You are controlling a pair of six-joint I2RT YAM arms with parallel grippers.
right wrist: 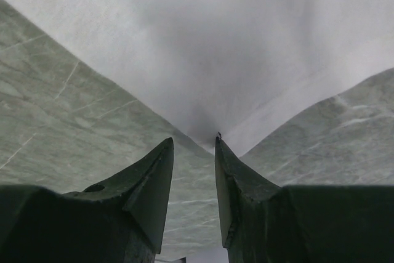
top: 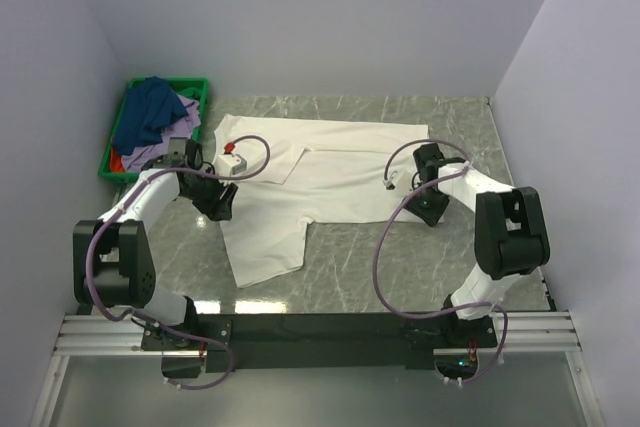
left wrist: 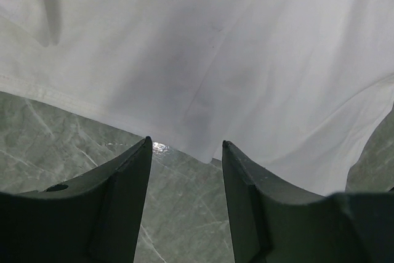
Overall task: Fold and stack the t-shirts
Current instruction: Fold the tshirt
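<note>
White t-shirt (top: 330, 162) lies spread across the middle of the green-grey marble table (top: 400, 257). Its long side runs left to right, and one flap reaches toward the near edge on the left. A flat crease crosses its upper middle.

At the table's far left corner stands a green plastic crate (top: 190, 81). It holds a heap of more shirts: a dark blue t-shirt (top: 150, 112) on top, a lavender t-shirt (top: 186, 125) beside it on the right, and a bit of a red t-shirt (top: 118, 160) at the near end.

Both arms bend inward over the table. The left arm (top: 150, 192) reaches the white shirt's left edge. The right arm (top: 480, 187) reaches its near right corner.

The left gripper (left wrist: 184, 146) stands low with its jaws apart. Bare marble shows in the gap, and the shirt's hem lies just past the tips, not pinched.

The right gripper (right wrist: 192, 141) also has parted jaws, set narrower. The shirt's pointed corner meets the tips, with marble visible in the gap.

A small red fitting (top: 231, 147) shows on the white connector at the left wrist.
</note>
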